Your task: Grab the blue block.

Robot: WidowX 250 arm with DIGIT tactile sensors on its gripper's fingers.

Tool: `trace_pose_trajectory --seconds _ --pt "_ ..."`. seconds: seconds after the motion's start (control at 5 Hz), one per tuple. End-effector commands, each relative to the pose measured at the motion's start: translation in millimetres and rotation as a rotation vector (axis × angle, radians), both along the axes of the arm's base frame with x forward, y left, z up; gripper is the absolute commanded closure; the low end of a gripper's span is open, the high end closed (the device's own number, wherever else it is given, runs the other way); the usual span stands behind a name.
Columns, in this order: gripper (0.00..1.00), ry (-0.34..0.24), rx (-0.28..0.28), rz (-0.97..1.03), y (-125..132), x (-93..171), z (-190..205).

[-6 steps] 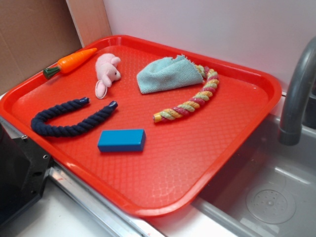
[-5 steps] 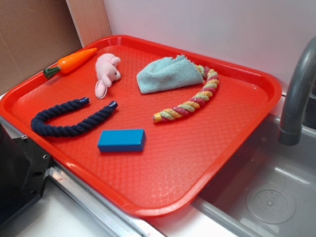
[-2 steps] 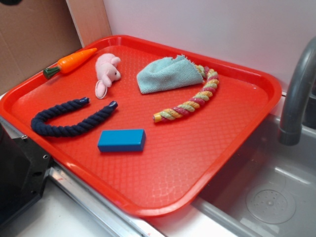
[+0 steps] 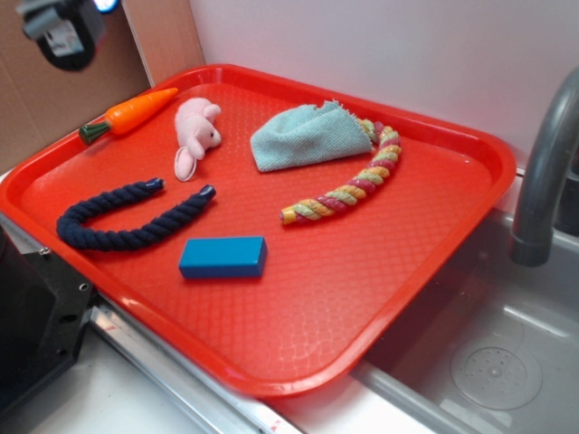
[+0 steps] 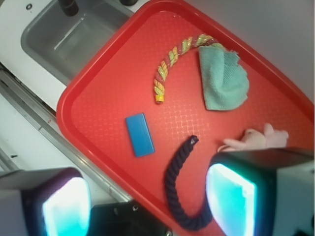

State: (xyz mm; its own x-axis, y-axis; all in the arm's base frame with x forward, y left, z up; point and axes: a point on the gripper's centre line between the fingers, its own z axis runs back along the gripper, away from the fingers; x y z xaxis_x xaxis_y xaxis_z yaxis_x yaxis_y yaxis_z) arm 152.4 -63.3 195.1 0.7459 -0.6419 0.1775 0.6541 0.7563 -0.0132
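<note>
Blue block [image 4: 223, 257] lies flat on tray [image 4: 470, 172]; gripper [image 5: 147, 196] spread high above, should descend straddling its narrow width.

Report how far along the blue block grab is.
Nothing is finished yet. The blue block lies flat on the red tray, untouched, just in front of the navy rope. In hand: the gripper is open and high above the tray, its fingers well apart, with only part of the arm showing at the top left corner. Left: descend over the block, close, lift.
</note>
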Motion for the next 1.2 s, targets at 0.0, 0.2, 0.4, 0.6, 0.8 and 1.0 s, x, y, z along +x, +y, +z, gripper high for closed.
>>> trace_pose_trajectory --seconds 0.0,0.2,0.4,0.6,0.8,1.0 --pt "0.0 0.038 0.047 -0.068 -21 2 -44" --pt "0.0 0.062 0.067 -0.084 -24 5 -76" --pt "0.0 0.09 0.119 -0.057 -25 11 -106" --pt "0.0 0.112 0.146 -0.079 -31 16 -135" --pt "0.0 0.112 0.186 -0.1 -37 17 -158" --pt "0.0 0.147 0.232 -0.083 -36 17 -177"
